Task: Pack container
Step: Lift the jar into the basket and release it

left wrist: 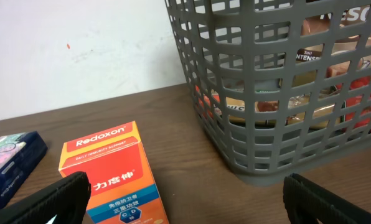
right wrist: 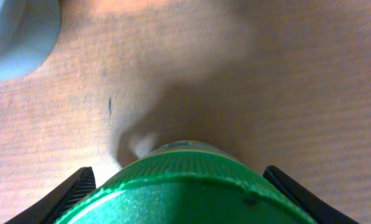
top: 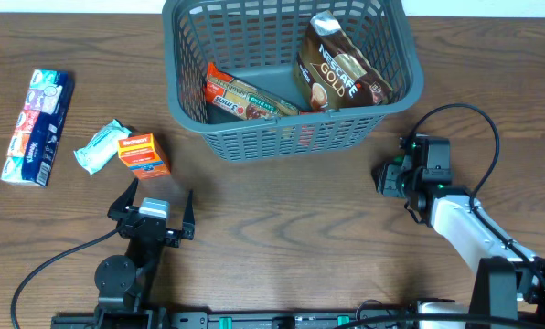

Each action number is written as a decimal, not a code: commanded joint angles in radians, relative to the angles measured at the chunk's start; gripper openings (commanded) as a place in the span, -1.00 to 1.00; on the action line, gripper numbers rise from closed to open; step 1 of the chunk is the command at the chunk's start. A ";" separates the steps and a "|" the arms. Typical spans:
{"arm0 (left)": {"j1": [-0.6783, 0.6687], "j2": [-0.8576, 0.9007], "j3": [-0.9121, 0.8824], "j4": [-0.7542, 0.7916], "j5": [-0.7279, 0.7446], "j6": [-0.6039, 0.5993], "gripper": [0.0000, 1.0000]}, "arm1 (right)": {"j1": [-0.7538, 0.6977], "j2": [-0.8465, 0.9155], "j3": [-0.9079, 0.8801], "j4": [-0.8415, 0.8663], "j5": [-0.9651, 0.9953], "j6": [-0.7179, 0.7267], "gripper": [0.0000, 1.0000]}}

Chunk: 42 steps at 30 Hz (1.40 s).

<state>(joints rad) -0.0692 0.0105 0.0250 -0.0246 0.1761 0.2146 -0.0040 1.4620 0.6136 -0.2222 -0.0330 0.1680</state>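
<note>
The container [top: 291, 139], a large dark grey lattice basket, stands at the back centre and holds a Nescafe Gold bag [top: 336, 73] and a snack bar pack [top: 245, 99]. It also shows in the left wrist view [left wrist: 285, 93]. My left gripper [top: 160, 190] [left wrist: 185, 199] is open and empty just in front of an orange Redoxon box [top: 144, 155] [left wrist: 111, 168]. My right gripper [top: 382, 175] [right wrist: 179, 199] is low on the table right of the basket. Its fingers sit against both sides of a green ribbed-lidded jar [right wrist: 185, 180], which is hidden in the overhead view.
A white and blue packet [top: 97, 146] lies beside the orange box. A pack of tissues [top: 39, 128] [left wrist: 8, 162] lies at the far left. A basket corner [right wrist: 17, 37] shows at the upper left of the right wrist view.
</note>
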 commanded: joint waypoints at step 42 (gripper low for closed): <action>-0.002 -0.005 -0.021 -0.026 0.006 0.013 0.97 | 0.419 0.145 1.088 -0.365 -0.050 -0.055 -0.97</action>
<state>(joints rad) -0.0692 0.0105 0.0250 -0.0246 0.1761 0.2146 0.3618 1.5333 1.6878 -0.6407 -0.0589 0.1299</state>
